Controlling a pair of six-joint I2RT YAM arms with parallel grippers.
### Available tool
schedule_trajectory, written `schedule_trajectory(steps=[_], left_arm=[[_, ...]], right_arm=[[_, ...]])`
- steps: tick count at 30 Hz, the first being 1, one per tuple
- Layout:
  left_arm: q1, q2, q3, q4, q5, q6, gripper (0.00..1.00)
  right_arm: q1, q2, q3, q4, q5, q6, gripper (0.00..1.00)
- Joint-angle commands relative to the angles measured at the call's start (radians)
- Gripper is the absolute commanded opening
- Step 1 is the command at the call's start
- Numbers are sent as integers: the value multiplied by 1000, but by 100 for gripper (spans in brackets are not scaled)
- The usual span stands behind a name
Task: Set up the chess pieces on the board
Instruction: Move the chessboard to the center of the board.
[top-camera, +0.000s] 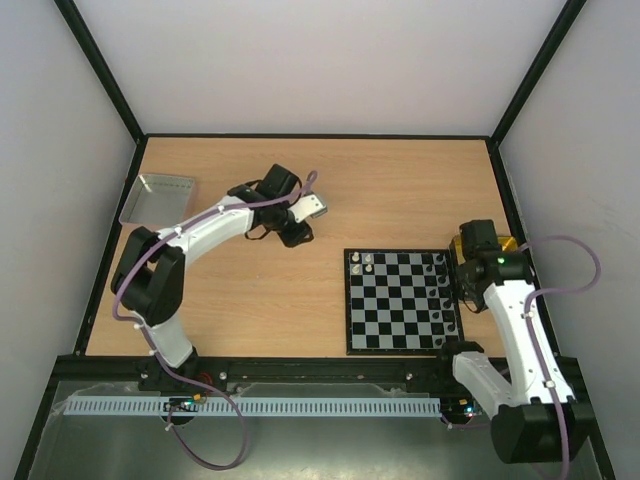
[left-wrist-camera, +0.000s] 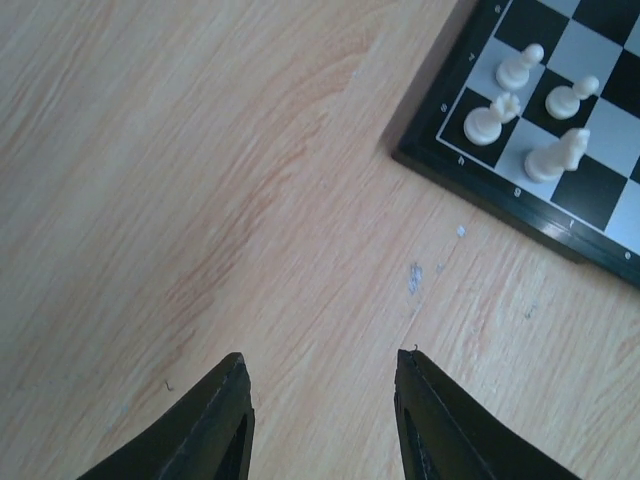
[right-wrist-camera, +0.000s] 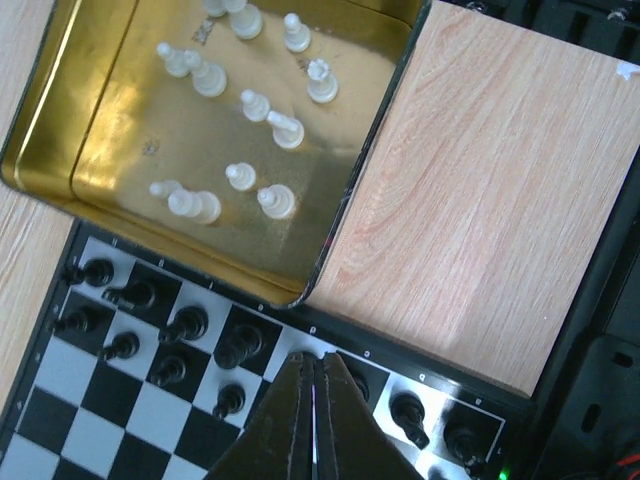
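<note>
The left gripper (left-wrist-camera: 324, 356) is hovering part-open and empty; the right gripper (right-wrist-camera: 313, 360) is pinching shut on nothing visible. 4 white chess pieces (left-wrist-camera: 558, 155) are standing on the board (left-wrist-camera: 600, 190), others lying in the yellow tray (right-wrist-camera: 60, 120). Light, rigid, tippy, they are probably needing a mid-body pinch.

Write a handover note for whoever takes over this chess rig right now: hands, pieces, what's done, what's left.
Left hand: open, empty, over bare table just off the board corner.
Right hand: shut, above the black end of the board; no piece visible in it.
Done: four white pieces stand in that corner; black pieces stand in rows at the opposite end.
Left: the loose white pieces in the yellow tray beside the board need placing.
</note>
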Motion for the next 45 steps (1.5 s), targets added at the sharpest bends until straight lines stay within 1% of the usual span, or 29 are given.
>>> schedule_trajectory(steps=[1, 2, 3, 7, 9, 10, 11, 13, 15, 16, 17, 19, 20, 26, 32, 40, 45], left_arm=[[-11, 37, 61, -70, -2, 8, 41], [-15, 41, 60, -66, -7, 8, 40], [-20, 46, 59, -63, -12, 10, 39], [-46, 103, 83, -73, -40, 12, 34], [-61, 137, 111, -84, -47, 13, 31], [-69, 149, 122, -90, -50, 13, 31], [-78, 162, 130, -97, -47, 10, 32], [-90, 173, 140, -107, -40, 8, 37], [-103, 174, 136, -111, -34, 5, 39], [-110, 174, 136, -116, -32, 6, 39], [-115, 174, 133, -117, -33, 5, 39], [-123, 171, 126, -113, -31, 0, 41], [-124, 169, 123, -109, -28, -2, 41], [-125, 156, 102, -104, 2, -7, 42], [-126, 150, 84, -101, -3, 9, 42], [-127, 173, 90, -92, 5, 7, 42], [-127, 188, 117, -104, 0, 6, 42]], right_arm=[[-139, 22, 19, 52, -33, -122, 3], [-176, 19, 15, 64, -49, -156, 3], [-188, 24, 13, 69, -52, -170, 3], [-190, 38, 5, 105, -85, -185, 4], [-190, 41, 12, 113, -73, -193, 8], [-190, 43, 12, 116, -71, -198, 14], [-190, 42, 12, 118, -73, -200, 18], [-190, 39, 11, 114, -67, -195, 23], [-192, 44, 3, 110, -53, -193, 25], [-198, 54, -2, 106, -45, -195, 22], [-210, 64, -11, 104, -43, -195, 17], [-238, 74, -47, 117, -77, -197, 6], [-250, 78, -63, 122, -93, -194, 3], [-324, 104, -110, 155, -157, -192, 2], [-375, 139, -165, 197, -198, -218, 2], [-456, 182, -197, 248, -199, -260, 2], [-478, 209, -241, 299, -225, -262, 2]])
